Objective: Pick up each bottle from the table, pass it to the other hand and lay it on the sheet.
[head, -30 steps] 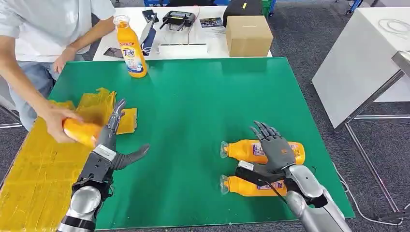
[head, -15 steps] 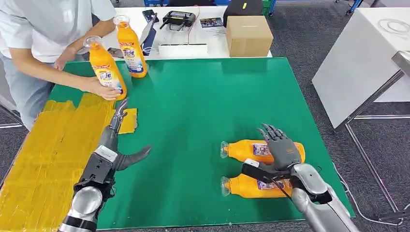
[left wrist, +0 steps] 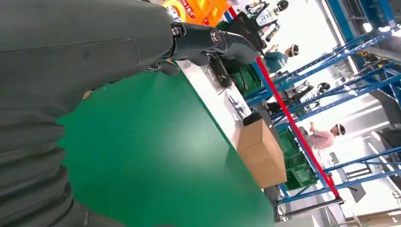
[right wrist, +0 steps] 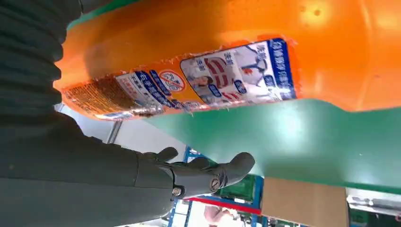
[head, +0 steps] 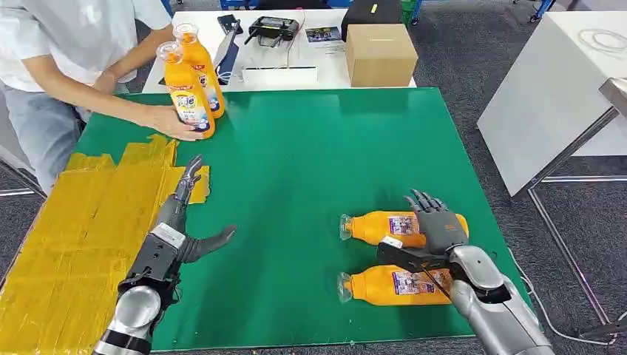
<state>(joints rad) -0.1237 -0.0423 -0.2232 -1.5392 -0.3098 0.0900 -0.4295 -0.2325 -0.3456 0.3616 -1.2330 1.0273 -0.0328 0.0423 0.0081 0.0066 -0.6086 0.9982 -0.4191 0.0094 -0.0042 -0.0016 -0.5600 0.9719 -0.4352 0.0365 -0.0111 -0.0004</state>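
Note:
Two orange bottles lie on their sides at the front right of the green table [head: 310,155]: the far bottle [head: 377,227] and the near bottle [head: 388,285]. My right hand [head: 432,240] hovers open between and above them, thumb over the near bottle [right wrist: 227,61], holding nothing. My left hand [head: 181,222] is open at the edge of the yellow sheet [head: 66,244], fingers stretched forward, thumb [left wrist: 208,40] out to the side. Two more orange bottles stand upright at the far left: one [head: 186,92] under a person's hand [head: 166,122], the other [head: 201,63] just behind it.
A person [head: 66,44] stands at the far left corner. A white table behind holds a cardboard box [head: 379,53], a black controller [head: 273,29] and papers. A grey table [head: 554,89] stands to the right.
The person carried a bottle off the sheet and stood it upright beside the other upright one. My right hand moved to the right and sank lower over the lying bottles. My left hand barely moved.

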